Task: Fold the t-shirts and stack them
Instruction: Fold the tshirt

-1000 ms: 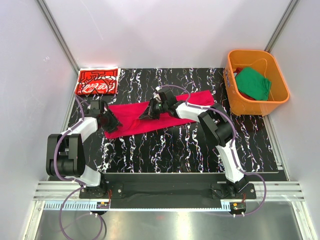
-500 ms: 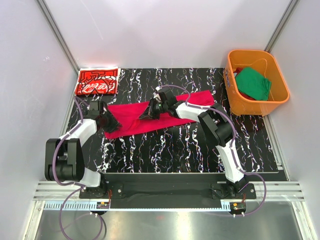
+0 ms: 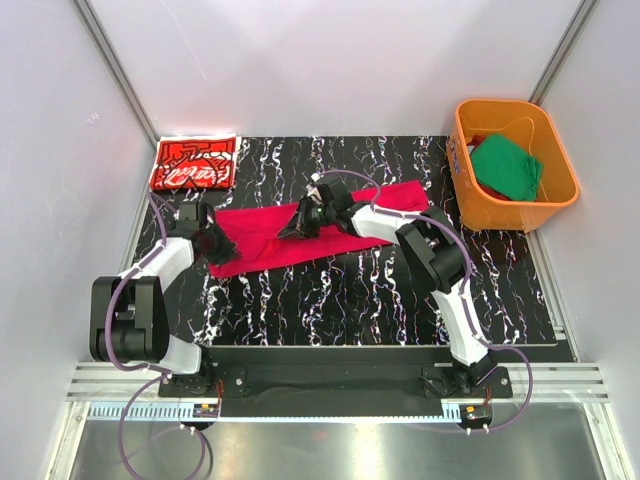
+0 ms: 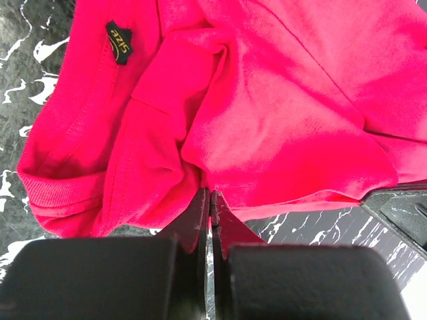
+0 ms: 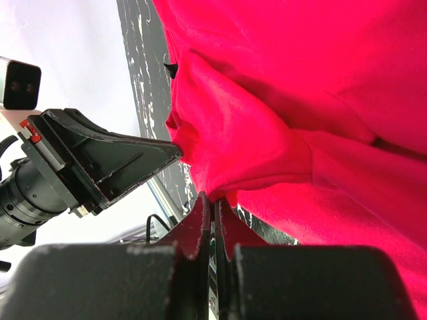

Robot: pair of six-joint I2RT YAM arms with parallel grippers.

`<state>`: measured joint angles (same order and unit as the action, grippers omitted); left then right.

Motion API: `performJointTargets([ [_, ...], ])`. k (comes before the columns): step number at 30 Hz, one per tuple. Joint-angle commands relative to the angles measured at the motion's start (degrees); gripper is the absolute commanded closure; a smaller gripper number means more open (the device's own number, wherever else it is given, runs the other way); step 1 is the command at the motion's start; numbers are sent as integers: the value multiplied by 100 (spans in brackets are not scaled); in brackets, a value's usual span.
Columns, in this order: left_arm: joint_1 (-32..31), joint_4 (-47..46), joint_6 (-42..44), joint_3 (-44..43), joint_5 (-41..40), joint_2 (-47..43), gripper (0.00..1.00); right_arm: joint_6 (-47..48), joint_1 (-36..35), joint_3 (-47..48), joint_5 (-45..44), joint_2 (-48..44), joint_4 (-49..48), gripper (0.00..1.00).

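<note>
Top view: printed red tee folded at the bench's far-left corner, crimson tee mid-bench, half-folded, green tee untouched in the orange tub; left wrist: my left fingers pinched on the crimson hem; right wrist: my right fingers clamped on its raised fold.

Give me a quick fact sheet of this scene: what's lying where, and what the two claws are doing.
Plain red t-shirt: lying in the middle, rumpled
Left gripper: shut on its left end
Right gripper: shut on its middle
Printed red t-shirt: folded, far left corner
Green t-shirt: inside the orange tub, far right
</note>
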<state>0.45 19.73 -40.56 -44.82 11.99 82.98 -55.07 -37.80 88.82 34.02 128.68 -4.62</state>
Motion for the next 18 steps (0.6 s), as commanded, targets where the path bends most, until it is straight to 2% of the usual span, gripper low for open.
performJointTargets([
  [1,-18,-66,4,-237,-179,-80,100,84,18,320,35,43,-4,100],
  [7,-10,84,153,-1001,-469,25,100,163,141,680,17,218,163,100],
  [18,-18,-65,232,-2127,-100,1334,100,330,502,1682,297,930,427,100],
])
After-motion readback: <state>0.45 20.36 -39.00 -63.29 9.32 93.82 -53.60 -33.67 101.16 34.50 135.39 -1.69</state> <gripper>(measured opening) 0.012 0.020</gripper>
